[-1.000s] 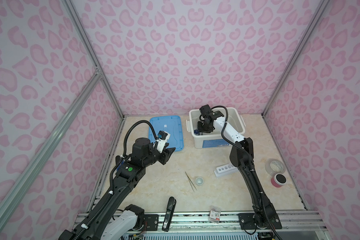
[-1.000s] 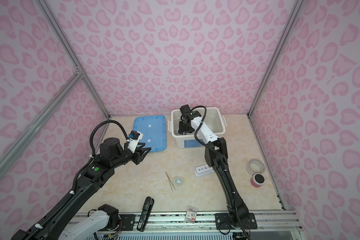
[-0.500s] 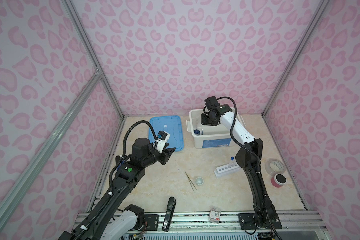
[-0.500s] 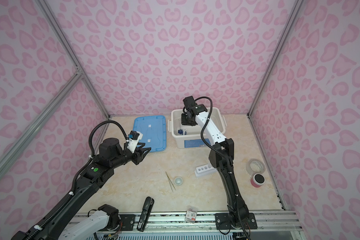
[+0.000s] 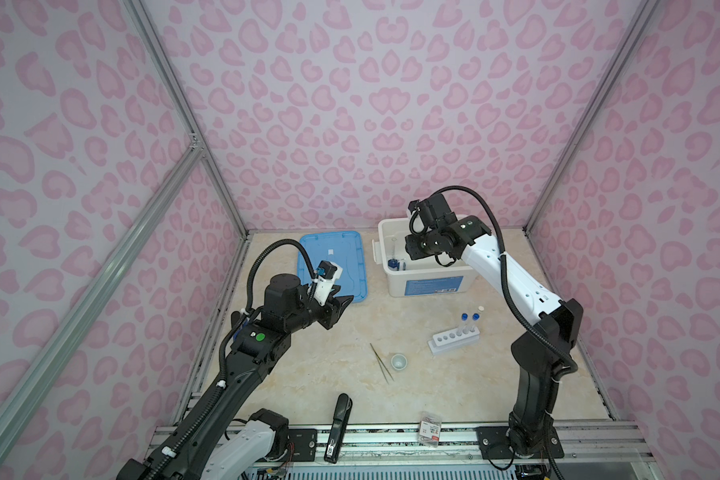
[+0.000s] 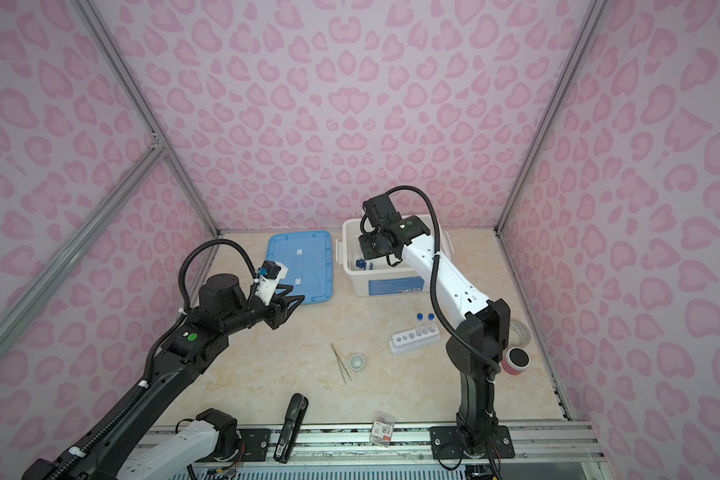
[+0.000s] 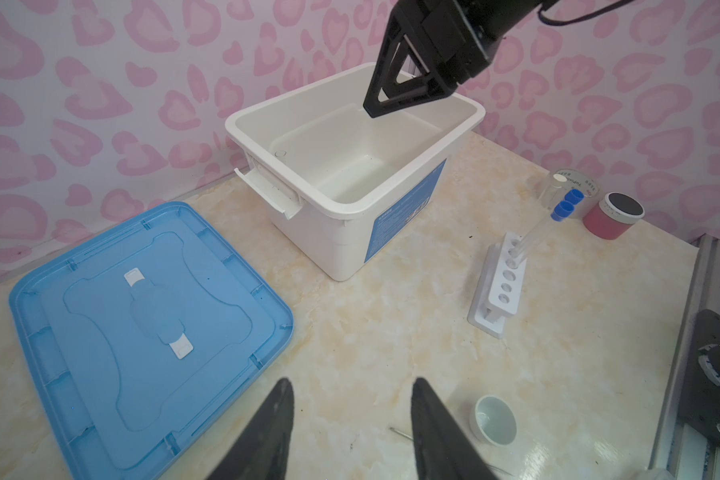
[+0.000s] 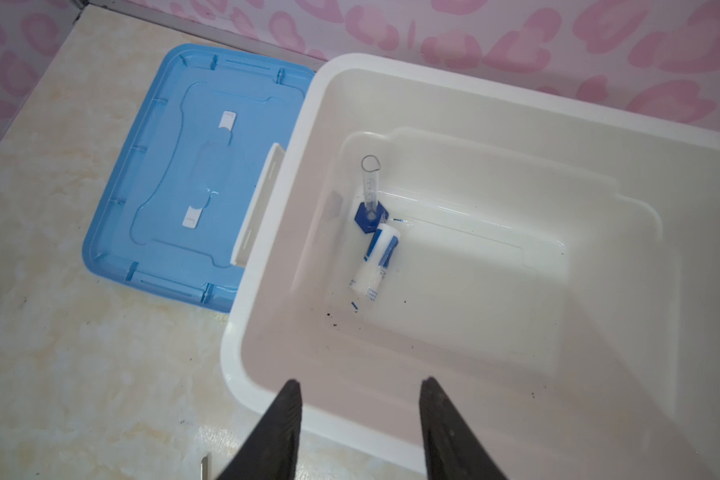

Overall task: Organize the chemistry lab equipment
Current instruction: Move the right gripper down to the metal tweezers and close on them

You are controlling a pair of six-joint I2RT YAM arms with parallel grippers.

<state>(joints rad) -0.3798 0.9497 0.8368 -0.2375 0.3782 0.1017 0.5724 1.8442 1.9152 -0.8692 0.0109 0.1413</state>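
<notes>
**pipette_pete:** Where did things stand at that moment, front of the table [image 5: 308, 374] to back?

**binbot:** Nearest the front edge lay the black stapler [image 5: 339, 419] — not lab gear, so ignore it. Past it the metal tweezers [image 5: 382, 362] lay flat, just beside the tiny white cup [image 5: 398, 361]. Then came the six-hole white rack [image 5: 454, 338] with capped tubes [image 5: 470, 323] upright at one end. The left gripper [image 7: 352, 380] hung above the table near the blue lid [image 7: 142, 291], jaws apart, nothing in them. At the back, the white bin [image 8: 516, 120] already had the blue-based cylinder [image 8: 368, 195] standing and the white blue-labelled bottle [image 8: 377, 257] on its side, its end just beside the cylinder's base. The right gripper [image 8: 361, 380] hovered over the bin's rim, also spread and empty.

**pipette_pete:** So what would've made the step go well?

**binbot:** My read: the right arm looked done with the bin and needed to clear out. I'd have lifted it straight up past the rim before swinging, since a sideways exit could clip the wall or knock the cylinder over. Rack looked like the next pick for that side — grab it low across the body and keep it level, or the tubes tip. Tweezers looked the fiddliest, thin and flat on the table; cup's rim would be an easier pinch for the left.
</notes>
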